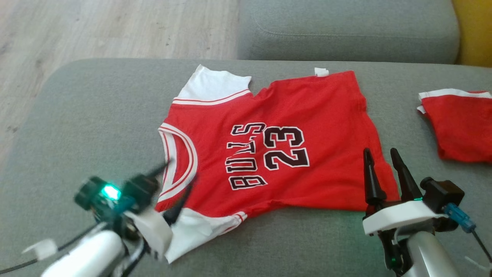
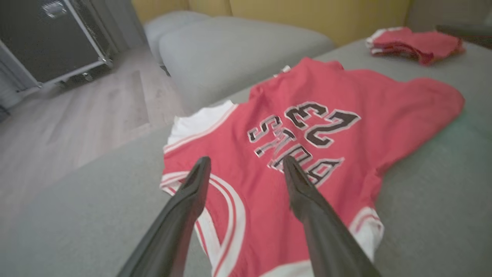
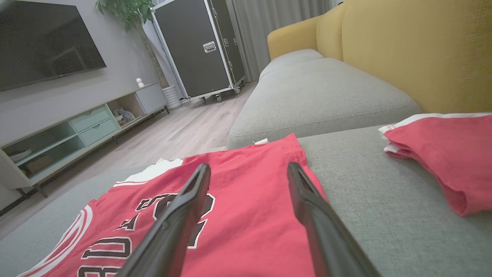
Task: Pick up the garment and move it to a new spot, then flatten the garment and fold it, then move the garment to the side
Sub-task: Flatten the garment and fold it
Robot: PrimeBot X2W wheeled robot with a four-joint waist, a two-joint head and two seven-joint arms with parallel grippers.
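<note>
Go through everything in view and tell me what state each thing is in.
Red jersey: spread out, print up, not folded.
Second red garment: folded, lying apart on the right.
Left gripper: open, holding nothing, over the neckline.
Right gripper: open, holding nothing, by the hem.

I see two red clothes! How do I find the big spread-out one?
Look at the wide grey fabric cushion. Spread across its middle lies a red jersey with white sleeves. Unlike the folded red cloth to its right, it shows BULLS and 23 in black.
</note>
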